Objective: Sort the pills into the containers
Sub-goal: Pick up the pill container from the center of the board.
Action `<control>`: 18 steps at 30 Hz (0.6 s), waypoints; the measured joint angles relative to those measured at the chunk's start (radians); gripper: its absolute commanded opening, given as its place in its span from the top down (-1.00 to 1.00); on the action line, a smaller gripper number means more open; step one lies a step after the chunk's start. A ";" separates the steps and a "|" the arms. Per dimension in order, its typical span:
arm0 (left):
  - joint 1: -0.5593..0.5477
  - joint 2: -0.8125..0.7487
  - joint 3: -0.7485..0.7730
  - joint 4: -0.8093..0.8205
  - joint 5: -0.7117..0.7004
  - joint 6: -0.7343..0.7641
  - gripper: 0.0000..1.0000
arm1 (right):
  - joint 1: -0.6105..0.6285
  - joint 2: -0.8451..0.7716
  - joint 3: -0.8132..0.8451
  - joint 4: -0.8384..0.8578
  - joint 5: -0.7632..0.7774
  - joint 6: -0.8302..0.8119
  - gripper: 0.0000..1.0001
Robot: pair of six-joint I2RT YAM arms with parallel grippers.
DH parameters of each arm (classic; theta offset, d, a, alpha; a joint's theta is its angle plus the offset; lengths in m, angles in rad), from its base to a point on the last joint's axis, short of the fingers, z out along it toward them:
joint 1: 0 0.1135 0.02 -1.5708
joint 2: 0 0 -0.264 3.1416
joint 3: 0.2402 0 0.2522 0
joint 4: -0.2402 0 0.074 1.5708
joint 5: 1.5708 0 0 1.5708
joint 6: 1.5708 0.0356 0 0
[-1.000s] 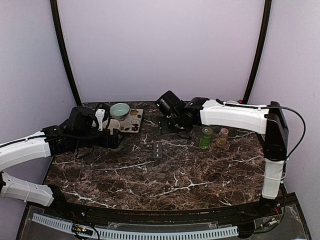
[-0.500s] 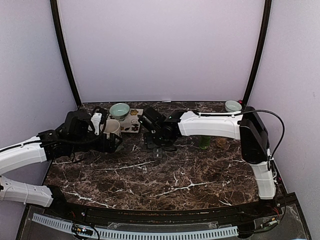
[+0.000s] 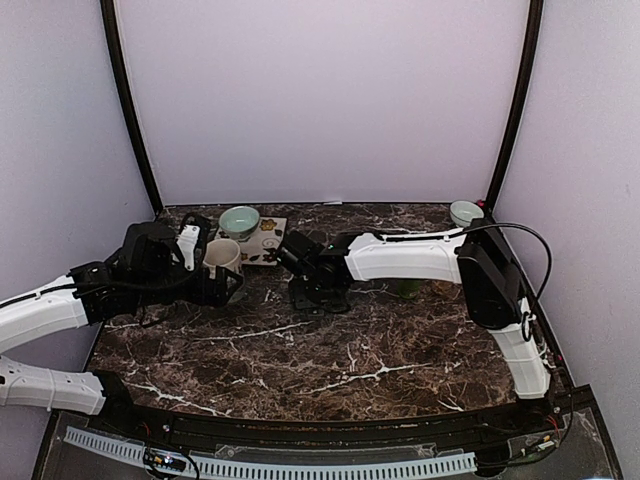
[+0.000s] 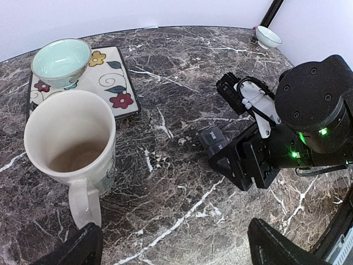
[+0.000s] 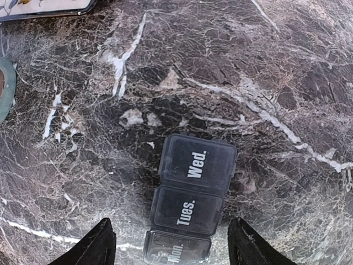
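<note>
Right gripper: fingers apart, one each side of the containers, hovering, no contact seen. The containers are one dark strip flat on the marble table, lids down, marked Mon., Tues., Wed. Left gripper: left of the strip, spread wide, holding nothing. White mug stands upright left of the strip, handle toward that gripper. Flowered tray sits back-left of the strip, with the teal bowl on it. Small bowl is far back-right of the strip.
</note>
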 measured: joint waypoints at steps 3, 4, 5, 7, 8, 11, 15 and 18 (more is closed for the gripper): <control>0.000 0.000 -0.002 -0.003 0.003 0.000 -0.89 | 0.000 0.004 0.000 0.000 -0.001 0.003 -0.36; 0.000 -0.001 -0.002 -0.005 0.003 0.000 -0.88 | 0.000 0.006 0.000 0.000 -0.002 0.004 -0.35; 0.000 -0.002 -0.004 -0.006 0.003 0.000 -0.89 | 0.000 0.010 0.000 0.000 -0.004 0.004 -0.33; 0.000 -0.003 -0.006 -0.011 0.004 0.000 -0.89 | 0.000 0.019 0.000 0.000 -0.006 0.005 -0.25; 0.000 -0.005 -0.006 -0.013 0.004 0.000 -0.88 | 0.000 0.023 0.000 -0.001 -0.008 0.005 -0.20; -0.001 -0.006 -0.007 -0.016 0.004 0.000 -0.89 | 0.000 0.034 0.000 -0.002 -0.015 0.010 -0.04; -0.001 -0.006 -0.009 -0.016 0.004 0.000 -0.89 | 0.000 0.035 0.000 -0.002 -0.022 0.011 0.32; -0.001 -0.006 -0.013 -0.016 0.004 0.001 -0.88 | 0.000 0.035 0.000 0.003 -0.022 0.009 0.45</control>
